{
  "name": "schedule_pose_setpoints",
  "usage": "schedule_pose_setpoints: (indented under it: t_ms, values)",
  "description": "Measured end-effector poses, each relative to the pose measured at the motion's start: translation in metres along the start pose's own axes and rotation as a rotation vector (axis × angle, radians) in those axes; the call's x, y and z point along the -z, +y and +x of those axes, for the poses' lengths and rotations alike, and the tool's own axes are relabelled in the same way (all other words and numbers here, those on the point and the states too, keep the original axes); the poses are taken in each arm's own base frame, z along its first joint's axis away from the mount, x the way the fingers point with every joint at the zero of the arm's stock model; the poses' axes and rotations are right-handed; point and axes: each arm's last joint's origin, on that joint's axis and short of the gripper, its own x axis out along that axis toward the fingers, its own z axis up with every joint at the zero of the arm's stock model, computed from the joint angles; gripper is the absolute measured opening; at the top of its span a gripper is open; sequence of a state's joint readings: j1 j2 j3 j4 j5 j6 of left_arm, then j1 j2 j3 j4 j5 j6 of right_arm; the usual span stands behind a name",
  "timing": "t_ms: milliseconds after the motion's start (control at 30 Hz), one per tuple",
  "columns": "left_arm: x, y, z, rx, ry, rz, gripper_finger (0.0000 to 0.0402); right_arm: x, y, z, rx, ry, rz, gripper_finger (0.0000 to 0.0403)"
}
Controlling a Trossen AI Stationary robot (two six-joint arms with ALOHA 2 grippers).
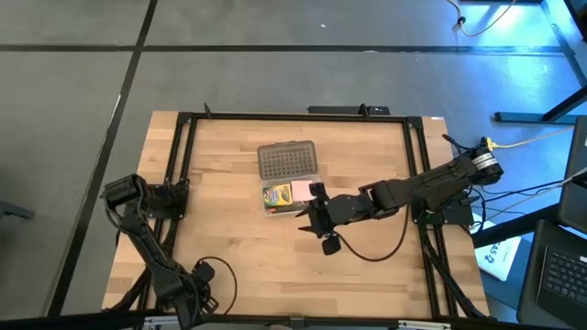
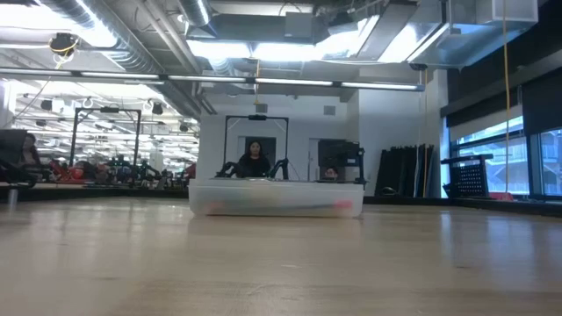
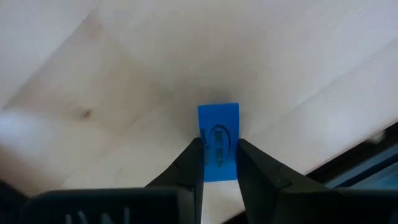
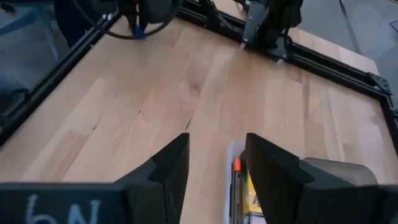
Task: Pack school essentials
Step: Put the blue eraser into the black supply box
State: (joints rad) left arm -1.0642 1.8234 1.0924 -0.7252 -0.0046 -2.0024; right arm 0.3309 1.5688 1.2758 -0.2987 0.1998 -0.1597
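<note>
The tiny blue eraser (image 3: 218,127) sits between the fingers of my left gripper (image 3: 219,155), near the table's near-left corner (image 1: 202,273). At mid-table, the green-yellow crayon box (image 1: 277,195) and the pink notepad (image 1: 303,190) lie in the clear case's tray (image 2: 277,198). The case's grey studded lid (image 1: 287,160) is laid open behind it. My right gripper (image 1: 312,215) is open, hovering at the tray's right side. Its wrist view shows an orange pencil (image 4: 236,165) and the crayon box (image 4: 252,199) beside its fingers. I do not see the scissors. My left gripper is shut on the blue eraser, pinching its lower half (image 3: 219,163) between the two fingers (image 3: 194,163). The printed face looks toward the camera, and the upper half stands out past the fingertips. Whether it rests on the table, I cannot tell.
A black metal frame (image 1: 183,165) runs along the left, far and right sides of the wooden table (image 1: 367,275). A black cable (image 1: 376,252) loops under the right arm. In the low view, a person (image 2: 255,160) sits far behind the table.
</note>
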Motion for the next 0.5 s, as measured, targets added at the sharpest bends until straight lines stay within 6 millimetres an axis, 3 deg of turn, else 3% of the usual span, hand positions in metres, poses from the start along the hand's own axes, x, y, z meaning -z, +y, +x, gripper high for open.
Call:
schedule_pose_setpoints:
  t_ms: [200,500]
  values:
    - [-0.012,-0.007,-0.004,0.056,-0.085,0.052,0.0063,0.002,-0.003,-0.016,-0.006,0.043,0.016,0.0159]
    - [-0.049,-0.018,-0.031,0.145,-0.174,0.149,0.0062,0.009,-0.004,-0.026,-0.015,0.128,0.053,0.0159]
